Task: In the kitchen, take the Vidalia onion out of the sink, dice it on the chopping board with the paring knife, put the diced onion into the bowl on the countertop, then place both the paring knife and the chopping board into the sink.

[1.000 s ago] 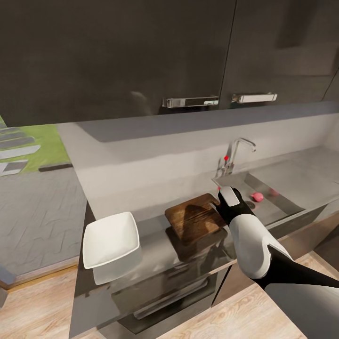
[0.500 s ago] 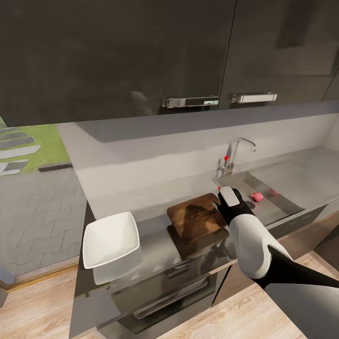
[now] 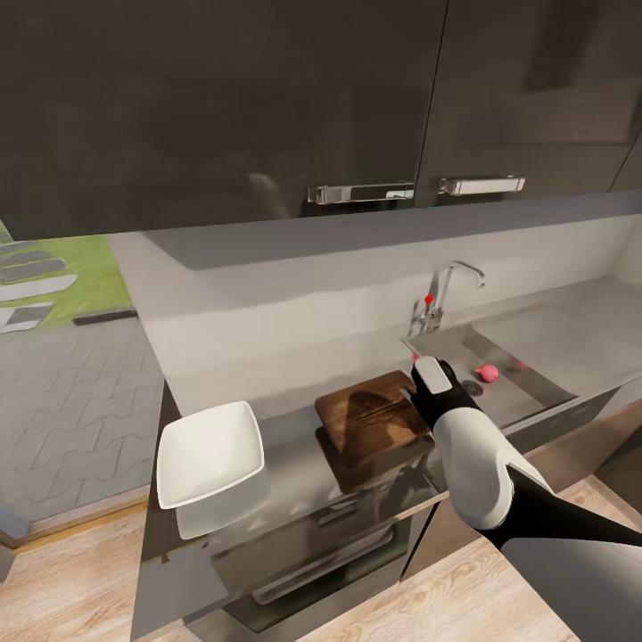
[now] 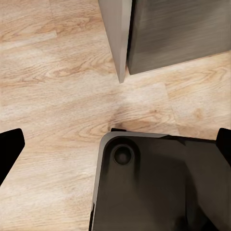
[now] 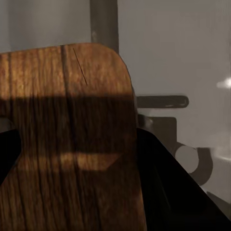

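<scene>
Head view puts our right gripper (image 3: 417, 385) at the chopping board (image 3: 373, 416), reaching in from 5 o'clock to the board's 3 o'clock edge. The board is held just above the grey tabletop (image 3: 294, 473) between the white bowl (image 3: 210, 453), off at its 9 o'clock, and the sink (image 3: 522, 382) at its 3 o'clock. The Vidalia onion (image 3: 486, 372) sits whole in the basin, a small pink bulb just beside the drain, at 2 o'clock from the wrist. A dot of red at the wrist's 11 o'clock may be the paring knife; it is too small for us to be sure.

We judge the task barely begun: the onion is not yet out of the sink, nothing is diced, the bowl is empty, and knife and board have yet to go into the basin.

Our right wrist camera adds what the head misses: the board (image 5: 72, 134) fills the gap between the two dark jaws, which stand spread either side of it and hold it. Our left wrist camera looks down at wooden floor (image 4: 53, 82) and the robot's dark base (image 4: 159, 187), with the jaw tips well apart.
</scene>
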`<state>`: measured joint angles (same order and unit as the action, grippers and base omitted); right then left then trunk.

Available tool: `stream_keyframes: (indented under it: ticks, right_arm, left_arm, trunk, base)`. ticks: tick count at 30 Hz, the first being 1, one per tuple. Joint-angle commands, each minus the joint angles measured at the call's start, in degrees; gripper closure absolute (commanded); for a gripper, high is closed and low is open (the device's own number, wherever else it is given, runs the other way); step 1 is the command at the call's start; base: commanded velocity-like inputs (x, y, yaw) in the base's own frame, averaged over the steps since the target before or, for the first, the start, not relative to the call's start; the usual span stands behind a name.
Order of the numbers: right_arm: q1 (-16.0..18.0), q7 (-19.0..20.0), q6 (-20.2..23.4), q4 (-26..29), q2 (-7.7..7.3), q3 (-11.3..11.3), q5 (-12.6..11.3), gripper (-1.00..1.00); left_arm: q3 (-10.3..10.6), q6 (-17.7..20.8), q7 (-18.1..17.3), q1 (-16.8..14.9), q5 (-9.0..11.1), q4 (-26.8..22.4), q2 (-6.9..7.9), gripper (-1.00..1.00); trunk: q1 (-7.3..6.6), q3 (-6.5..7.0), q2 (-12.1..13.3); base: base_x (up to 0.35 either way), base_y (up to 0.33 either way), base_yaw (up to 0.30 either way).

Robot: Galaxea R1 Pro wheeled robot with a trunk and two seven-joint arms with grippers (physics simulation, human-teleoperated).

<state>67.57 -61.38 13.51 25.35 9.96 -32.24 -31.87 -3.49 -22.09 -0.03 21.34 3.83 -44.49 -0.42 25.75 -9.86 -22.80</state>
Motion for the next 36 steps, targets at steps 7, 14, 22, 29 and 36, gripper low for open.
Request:
stream_keyframes:
  ticks: [7,14,22,29,36]
  right_arm:
    - [0.02,-0.32,0.38,0.05,0.04,-0.18,-0.04,1.00]
    - [0.02,-0.32,0.38,0.05,0.04,-0.19,-0.04,1.00]
    - [0.02,-0.32,0.38,0.05,0.04,-0.21,-0.09,1.00]
    - [0.02,-0.32,0.38,0.12,0.04,-0.21,-0.12,-1.00]
    - [0.02,-0.32,0.38,0.14,0.04,-0.19,-0.17,-1.00]
  left_arm:
    - [0.00,-0.06,-0.06,0.01,0.39,-0.07,-0.02,-1.00]
    - [-0.03,-0.06,-0.06,0.01,0.39,-0.07,-0.02,-1.00]
    - [-0.03,-0.06,-0.06,0.01,0.39,-0.07,-0.02,-1.00]
    - [-0.03,-0.06,-0.06,0.01,0.39,-0.07,-0.02,-1.00]
    - [-0.03,-0.06,-0.06,0.01,0.39,-0.07,-0.02,-1.00]
  trunk:
    - [0.04,-0.11,-0.12]
    - [0.04,-0.11,-0.12]
    - [0.04,-0.11,-0.12]
    - [0.04,-0.11,-0.12]
    - [0.04,-0.11,-0.12]
  base:
    - [0.000,0.000,0.000]
    - [0.000,0.000,0.000]
    - [0.000,0.000,0.000]
    - [0.000,0.000,0.000]
    - [0.000,0.000,0.000]
